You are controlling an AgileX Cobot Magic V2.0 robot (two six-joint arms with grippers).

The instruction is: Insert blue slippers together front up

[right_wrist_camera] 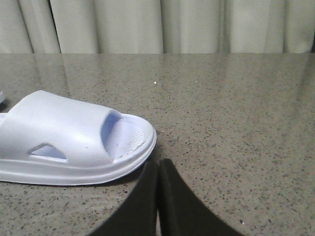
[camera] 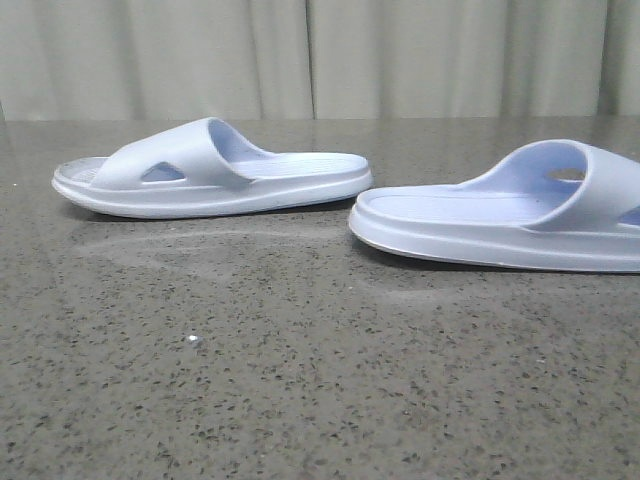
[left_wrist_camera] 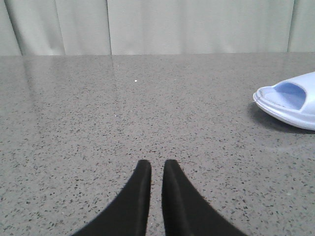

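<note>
Two pale lavender-blue slippers lie sole-down on the dark speckled table. The left slipper (camera: 210, 170) has its toe to the left; the right slipper (camera: 510, 215) sits nearer, with its toe running off the right edge. Neither gripper shows in the front view. In the left wrist view my left gripper (left_wrist_camera: 156, 164) is empty, its fingers nearly together with a thin gap, and one slipper's end (left_wrist_camera: 290, 101) lies far off to the side. In the right wrist view my right gripper (right_wrist_camera: 158, 163) is shut and empty, just beside the toe of a slipper (right_wrist_camera: 74, 140).
The speckled stone table (camera: 300, 380) runs back to a pale curtain (camera: 300, 50). A small white speck (camera: 193, 341) lies on the table in front of the slippers.
</note>
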